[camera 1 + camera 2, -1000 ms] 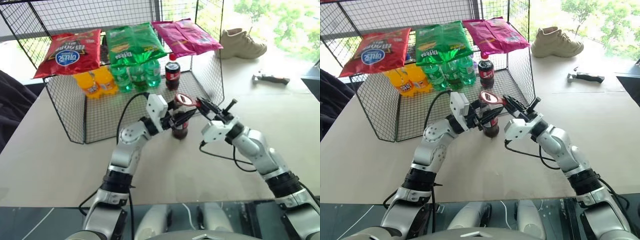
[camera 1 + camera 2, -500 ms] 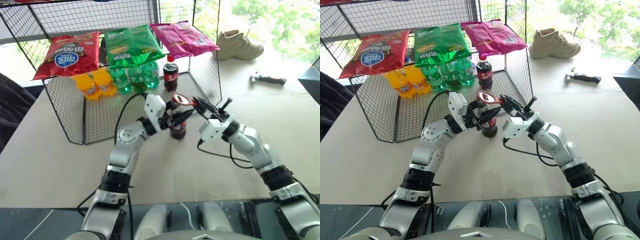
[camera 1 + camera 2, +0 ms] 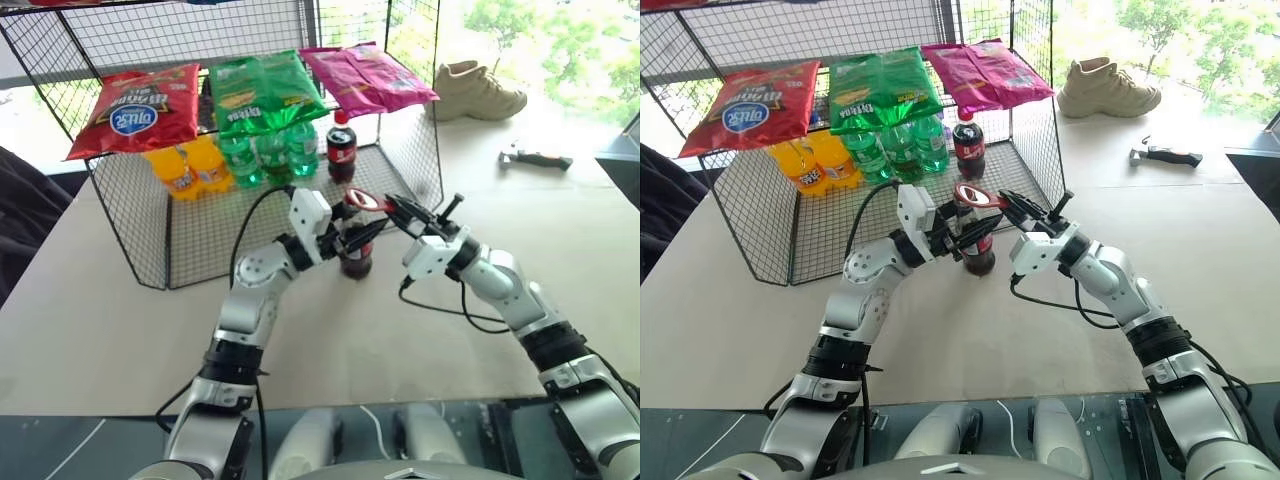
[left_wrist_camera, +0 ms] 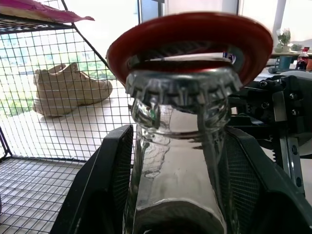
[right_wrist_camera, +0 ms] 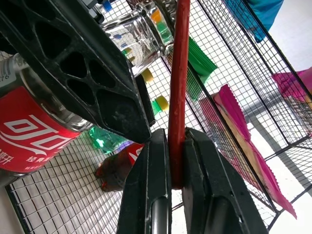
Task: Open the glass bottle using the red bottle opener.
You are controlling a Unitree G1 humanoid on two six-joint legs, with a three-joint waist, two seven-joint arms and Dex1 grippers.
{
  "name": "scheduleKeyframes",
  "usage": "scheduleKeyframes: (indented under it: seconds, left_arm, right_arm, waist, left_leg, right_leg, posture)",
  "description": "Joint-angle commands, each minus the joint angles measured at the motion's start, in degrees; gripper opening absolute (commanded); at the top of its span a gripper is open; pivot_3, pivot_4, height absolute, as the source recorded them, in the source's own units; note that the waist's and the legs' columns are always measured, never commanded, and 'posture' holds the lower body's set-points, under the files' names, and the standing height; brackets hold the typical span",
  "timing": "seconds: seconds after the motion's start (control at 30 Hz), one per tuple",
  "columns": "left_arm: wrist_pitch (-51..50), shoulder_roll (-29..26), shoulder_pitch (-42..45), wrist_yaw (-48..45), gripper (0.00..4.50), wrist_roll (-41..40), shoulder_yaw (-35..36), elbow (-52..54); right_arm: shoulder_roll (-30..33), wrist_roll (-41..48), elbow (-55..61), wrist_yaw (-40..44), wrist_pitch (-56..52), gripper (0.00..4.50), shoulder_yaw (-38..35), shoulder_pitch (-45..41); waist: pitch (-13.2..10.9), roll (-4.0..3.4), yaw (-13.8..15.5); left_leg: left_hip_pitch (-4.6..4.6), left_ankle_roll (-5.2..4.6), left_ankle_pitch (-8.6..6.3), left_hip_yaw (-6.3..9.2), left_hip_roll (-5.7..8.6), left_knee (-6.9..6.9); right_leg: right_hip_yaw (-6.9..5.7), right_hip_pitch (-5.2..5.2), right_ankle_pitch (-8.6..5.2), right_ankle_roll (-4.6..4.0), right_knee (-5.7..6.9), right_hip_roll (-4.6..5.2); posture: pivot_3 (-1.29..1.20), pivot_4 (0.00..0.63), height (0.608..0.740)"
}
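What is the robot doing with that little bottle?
It is trying to open it. The left gripper holds the glass bottle by its neck, standing on the table in front of a wire rack of snacks and drinks. The right gripper pinches the handle of the red bottle opener, and its ring sits over the metal cap. The cap is still on.

A mock shop display in a bright room: a black wire-mesh rack [image 3: 140, 240] on a beige table [image 3: 100, 330] holds crisp bags [image 3: 135, 105] above rows of plastic drink bottles [image 3: 270, 152], with large windows [image 3: 1180, 40] behind.
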State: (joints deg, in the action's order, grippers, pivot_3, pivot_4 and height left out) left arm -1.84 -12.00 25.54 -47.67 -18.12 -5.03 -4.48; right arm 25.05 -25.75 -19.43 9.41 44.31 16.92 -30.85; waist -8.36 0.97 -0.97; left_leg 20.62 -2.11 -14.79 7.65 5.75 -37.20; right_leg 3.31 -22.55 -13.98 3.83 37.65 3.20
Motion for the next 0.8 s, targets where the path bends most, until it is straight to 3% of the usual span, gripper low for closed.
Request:
scheduleKeyframes:
  seconds: [0.03, 0.4, 0.8]
  left_arm:
    - [0.1, 1.2, 1.8, 0.4, 2.09, 0.6, -1.5, -0.4]
    - [-0.3, 1.2, 2.0, 0.6, 2.09, 0.9, -1.2, -0.6]
    - [-0.6, 1.2, 2.1, 0.2, 2.09, 1.0, -1.2, -0.9]
  right_arm:
    - [-1.2, -8.7, -1.6, 4.9, 4.4, 0.0, 10.8, 1.1]
    - [-3.4, -17.2, -5.8, -1.0, 4.7, 0.0, 12.2, -0.2]
    - [-3.2, 2.3, -4.5, 10.9, 5.7, 0.0, 9.6, 1.8]
  waist:
    - [0.0, -0.01, 0.0]
    - [0.3, -0.17, -0.1]
    - [0.3, -0.17, -0.5]
  left_leg:
    - [0.0, 0.0, 0.0, 0.0, -0.01, 0.0]
    - [-0.48, 0.03, 0.02, 0.0, -0.12, 0.12]
    - [-0.79, 0.02, 0.01, 0.01, -0.16, 0.52]
  right_leg:
    - [0.0, 0.0, 0.0, 0.0, 0.0, -0.01]
    - [0.02, 0.45, -0.03, -0.03, -0.04, -0.13]
    - [0.04, 0.77, -0.03, -0.03, -0.52, -0.12]
  posture:
    - [0.0, 0.15, 0.732]
    - [0.0, 0.15, 0.732]
    - [0.0, 0.15, 0.732]
